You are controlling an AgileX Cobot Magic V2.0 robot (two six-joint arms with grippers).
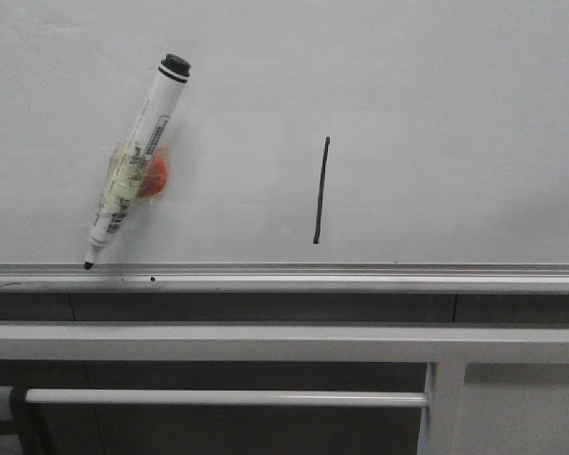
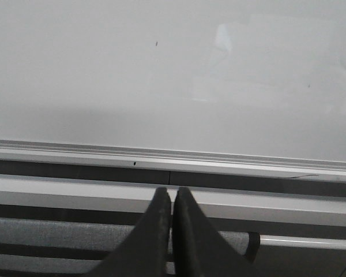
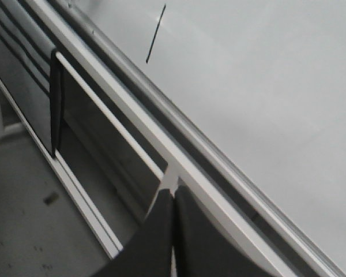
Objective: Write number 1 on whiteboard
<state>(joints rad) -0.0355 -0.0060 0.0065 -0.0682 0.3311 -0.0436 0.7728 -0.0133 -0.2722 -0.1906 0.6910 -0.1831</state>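
with the number 1 [image 1: 321,191] already drawn mid-whiteboard [image 1: 455,114] and the marker [image 1: 133,161] leaning on its ledge, both tools, left tool [image 2: 172,199] and right tool [image 3: 174,199], pinched together on nothing, should back away without smudging it.

A thin black, slightly slanted marker stroke [image 1: 321,190], readable as the number 1, stood on the large glossy white-grey board [image 1: 436,114], just above its silver bottom edge. The white marker pen with a black cap [image 1: 133,161] carried dark print along its barrel, apparently a label, too small to read.
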